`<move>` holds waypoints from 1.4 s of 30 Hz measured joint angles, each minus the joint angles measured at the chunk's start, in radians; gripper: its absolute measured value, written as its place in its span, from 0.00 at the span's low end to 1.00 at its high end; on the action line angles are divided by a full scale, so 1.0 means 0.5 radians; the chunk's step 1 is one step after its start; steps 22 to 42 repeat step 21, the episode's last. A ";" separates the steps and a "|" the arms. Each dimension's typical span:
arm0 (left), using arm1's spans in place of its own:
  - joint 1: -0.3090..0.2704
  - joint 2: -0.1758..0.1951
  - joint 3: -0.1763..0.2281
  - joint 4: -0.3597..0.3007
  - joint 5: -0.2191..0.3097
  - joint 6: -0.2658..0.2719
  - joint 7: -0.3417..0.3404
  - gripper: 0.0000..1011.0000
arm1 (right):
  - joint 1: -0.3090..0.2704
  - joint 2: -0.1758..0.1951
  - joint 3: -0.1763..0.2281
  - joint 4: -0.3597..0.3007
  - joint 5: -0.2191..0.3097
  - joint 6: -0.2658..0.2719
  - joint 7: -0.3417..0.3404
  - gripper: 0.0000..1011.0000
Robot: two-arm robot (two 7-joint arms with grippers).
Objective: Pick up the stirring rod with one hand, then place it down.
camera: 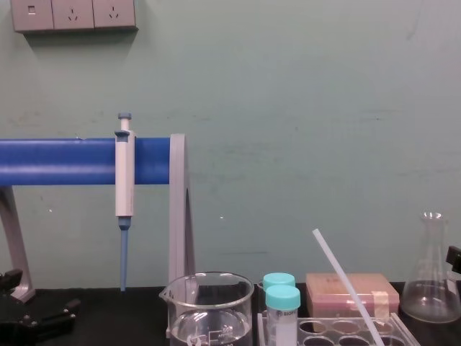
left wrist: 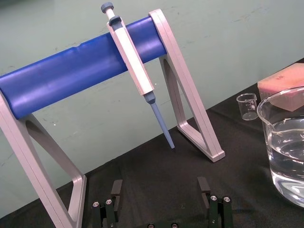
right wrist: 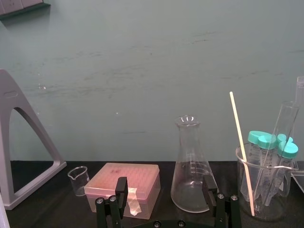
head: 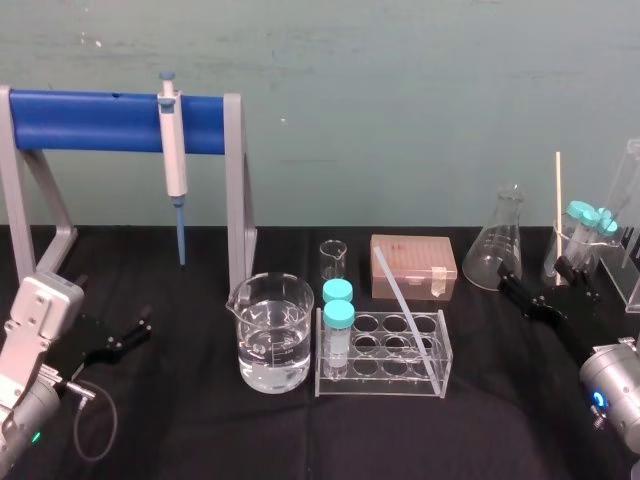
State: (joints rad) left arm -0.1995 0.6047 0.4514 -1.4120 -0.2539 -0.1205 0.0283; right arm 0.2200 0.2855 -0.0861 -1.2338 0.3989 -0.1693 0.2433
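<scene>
Clearly, nothing is gripped yet. The right gripper [right wrist: 165,186] rests low over the black cloth with its two fingers spread apart and empty. The left gripper [left wrist: 160,186] is the same, wide and empty, parked at the other side near the blue stand [head: 110,120]. The step in hand, as I judge it, is the reach to the stirring rod [head: 405,305].

The rod leans in the clear rack [head: 442,352]. Its lower end sits at the rack's near corner, and its upper end points up and back toward the pink box [head: 412,265]. From the right gripper it lies to the left and somewhat nearer to the robot, well apart from the fingers. From the left gripper it lies to the right, beyond the water beaker [head: 270,345], and farther away. So the right arm seems the better choice.

To do it well, I would bring the fingers to the free upper part of the rod, above the rack, with one finger on each side. Then I would close softly, because such a smooth thin rod can slip or swing. It should be lifted along its own tilt, so that the lower end leaves the rack without dragging it. The flask [head: 505,240] stands just ahead of the right gripper, and two capped tubes [head: 338,325] stand at the rack's other end; both should be avoided. The thin pale stick [head: 558,190] in the glass beyond this gripper is a different thing.
</scene>
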 joint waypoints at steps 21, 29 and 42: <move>0.000 0.000 0.000 0.000 0.000 0.000 0.000 0.99 | 0.000 0.004 -0.005 0.000 -0.004 -0.011 -0.001 0.99; 0.000 0.000 0.000 0.000 0.000 0.000 0.000 0.99 | 0.000 0.004 -0.005 0.000 -0.004 -0.011 -0.001 0.99; 0.000 0.000 0.000 0.000 0.000 0.000 0.000 0.99 | 0.000 0.004 -0.005 0.000 -0.004 -0.011 -0.001 0.99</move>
